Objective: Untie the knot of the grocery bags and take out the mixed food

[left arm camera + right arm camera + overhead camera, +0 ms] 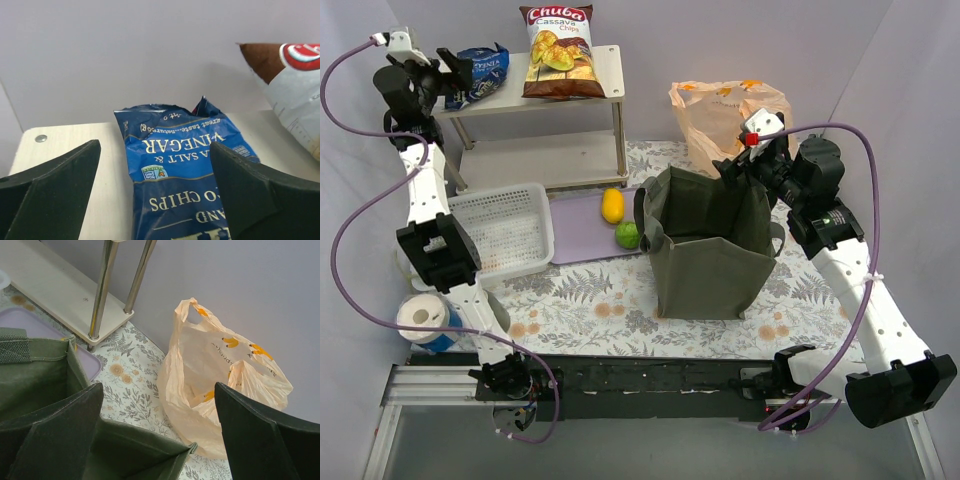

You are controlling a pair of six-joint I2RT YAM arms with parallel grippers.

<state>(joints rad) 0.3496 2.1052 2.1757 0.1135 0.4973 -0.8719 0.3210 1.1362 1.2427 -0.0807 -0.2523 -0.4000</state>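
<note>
Thin, crinkly peach-orange plastic carrier bag with orange print [725, 120]: upright at the table's far edge, right of centre, just behind the olive-green fabric tote [705, 260]
Right claw [159, 387]: fingers spread wide, empty, above the tote's far rim, near the bag
Left claw [155, 146]: fingers apart, either side of the dark-blue crisp bag [175, 165] lying on top of the white two-tier shelf [605, 72], far left corner
Red-yellow cassava chips bag [558, 52]: beside it
Yellow oval fruit [612, 205], green round fruit [627, 235]: on the lilac tray [582, 235], left of the tote
</note>
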